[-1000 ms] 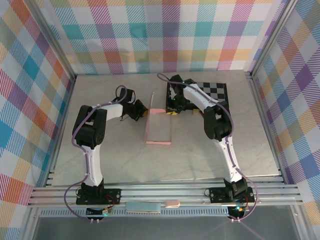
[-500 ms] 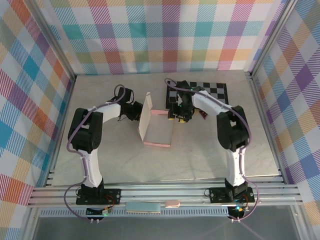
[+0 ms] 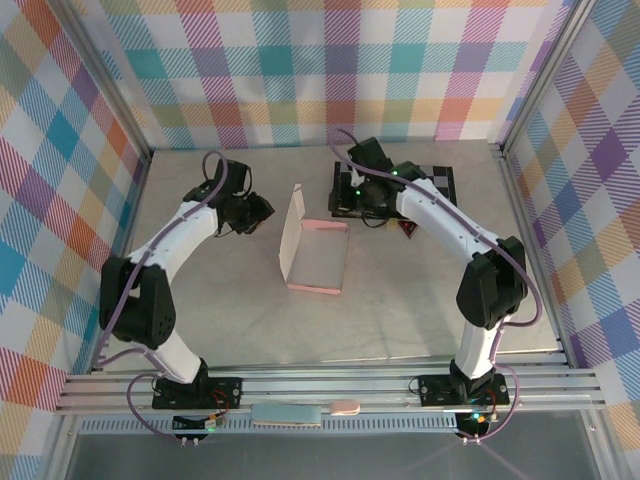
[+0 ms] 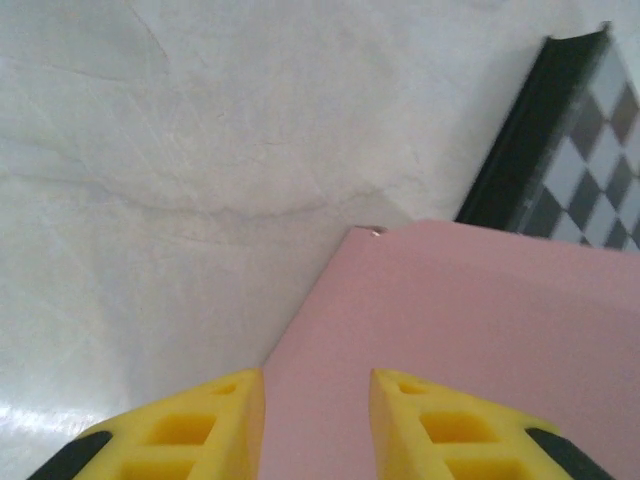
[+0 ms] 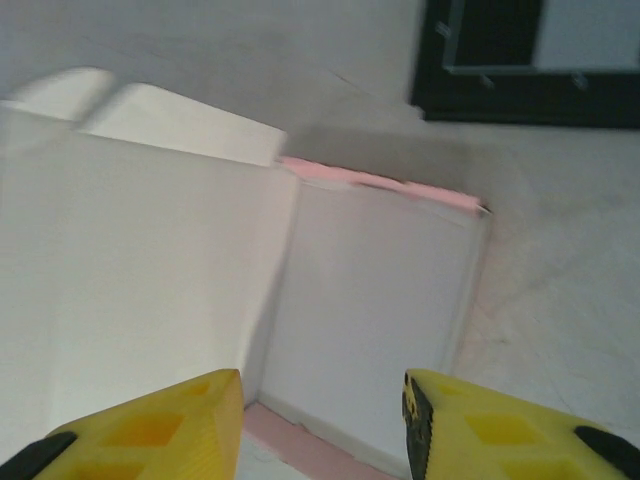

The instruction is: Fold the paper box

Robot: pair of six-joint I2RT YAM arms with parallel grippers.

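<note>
The paper box (image 3: 318, 258) lies mid-table as a shallow pale pink tray with a white inside. Its big side panel (image 3: 292, 232) stands up along the left edge, leaning left. My left gripper (image 3: 264, 211) hovers just left of that panel. In the left wrist view it (image 4: 316, 378) is open, facing the panel's pink outer face (image 4: 470, 320) with nothing between its fingers. My right gripper (image 3: 352, 207) hangs over the box's far end. In the right wrist view it (image 5: 322, 378) is open above the white floor (image 5: 370, 320), beside the raised white panel (image 5: 130, 270).
A black-and-grey chequered board (image 3: 432, 181) lies at the back right, just behind the box; its black edge (image 5: 520, 60) appears in the right wrist view and its corner (image 4: 585, 170) in the left. Bare marble table surrounds the box, with plaid walls on three sides.
Both grippers opened and drew back from the box. The side panel, a thin upright edge a second ago, now leans open to the left. The left arm swung left, the right arm lifted.
</note>
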